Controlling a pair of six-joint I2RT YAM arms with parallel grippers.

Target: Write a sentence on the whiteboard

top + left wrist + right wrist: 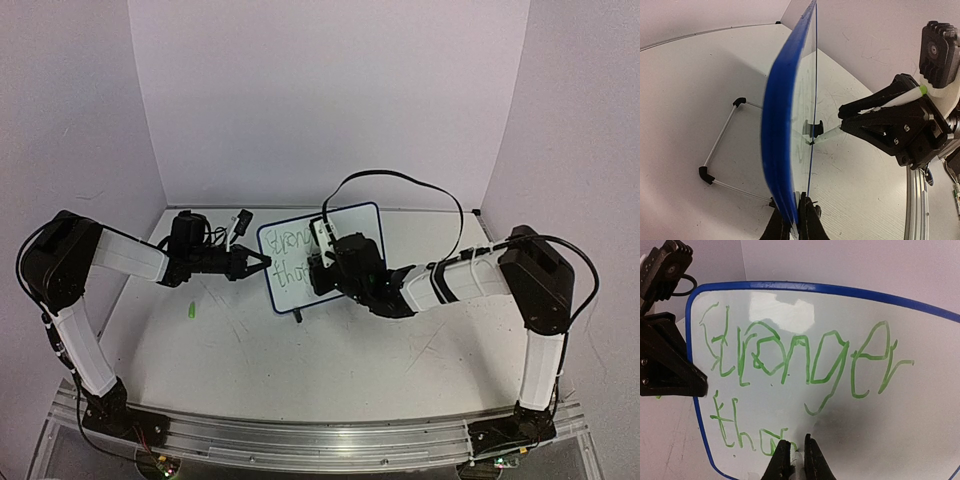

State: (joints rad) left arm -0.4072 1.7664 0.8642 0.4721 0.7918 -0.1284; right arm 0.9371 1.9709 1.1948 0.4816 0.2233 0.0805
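The whiteboard (345, 228), with a blue frame, stands upright at mid-table. Two lines of green lettering, the sentence (790, 357), read "Stronger" and below it "than"; it shows faintly in the top view (292, 255). My left gripper (262, 262) is shut on the board's left edge, seen edge-on in the left wrist view (796, 220). My right gripper (318, 265) is shut on a white pen (797, 461), whose tip touches the board just right of "than". The left wrist view shows the pen (900, 100) held by the right gripper (850, 117).
A small green pen cap (190, 311) lies on the table left of the board. A thin wire stand with black corner feet (720, 155) extends behind the board. White walls enclose the table at the back and sides. A black cable (400, 182) arches above the right arm.
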